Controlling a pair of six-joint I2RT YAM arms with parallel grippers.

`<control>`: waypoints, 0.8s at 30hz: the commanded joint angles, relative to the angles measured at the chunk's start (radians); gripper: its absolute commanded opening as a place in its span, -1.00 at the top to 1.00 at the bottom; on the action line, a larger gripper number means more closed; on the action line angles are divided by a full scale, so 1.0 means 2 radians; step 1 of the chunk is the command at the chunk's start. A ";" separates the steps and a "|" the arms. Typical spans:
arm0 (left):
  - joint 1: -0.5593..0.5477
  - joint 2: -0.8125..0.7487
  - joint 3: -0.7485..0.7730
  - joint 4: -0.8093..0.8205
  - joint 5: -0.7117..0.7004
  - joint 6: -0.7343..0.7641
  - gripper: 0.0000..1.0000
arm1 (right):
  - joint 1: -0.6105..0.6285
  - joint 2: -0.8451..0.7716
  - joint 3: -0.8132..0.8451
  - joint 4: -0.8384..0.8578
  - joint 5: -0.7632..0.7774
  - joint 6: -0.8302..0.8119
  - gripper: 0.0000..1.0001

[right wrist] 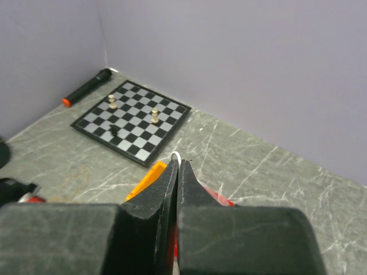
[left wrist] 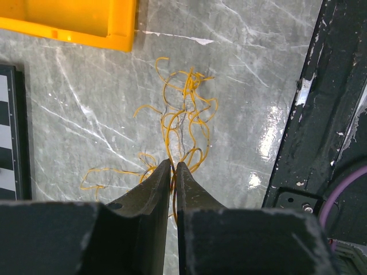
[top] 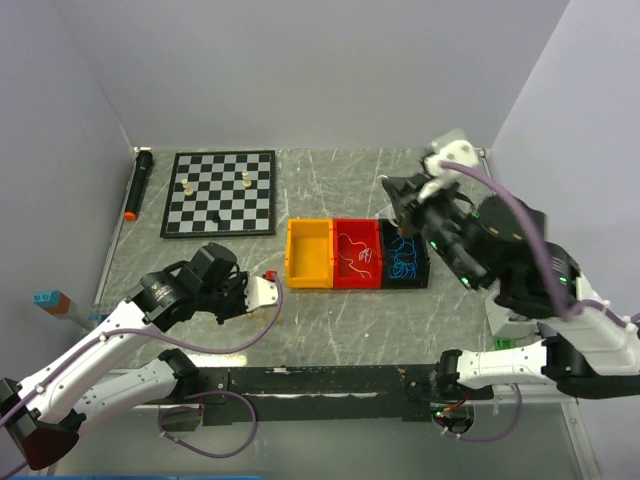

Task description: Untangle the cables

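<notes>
Marble table [top: 330, 325], white cables [top: 357, 257] in red bin [top: 357, 284]

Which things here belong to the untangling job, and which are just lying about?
Job: yellow cables, pinched by left hand; white cable in red bin; blue cables in black bin; yellow bin.
Lying about: chessboard with pieces; black cylinder, orange tip.

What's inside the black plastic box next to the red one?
Inside the black plastic box lie thin curly blue cables. The right arm covers the box's far end, so anything there is hidden.
</notes>
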 commanded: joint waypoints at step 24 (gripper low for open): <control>0.000 0.001 0.035 0.006 0.001 0.014 0.74 | -0.266 0.075 -0.230 0.160 -0.211 0.023 1.00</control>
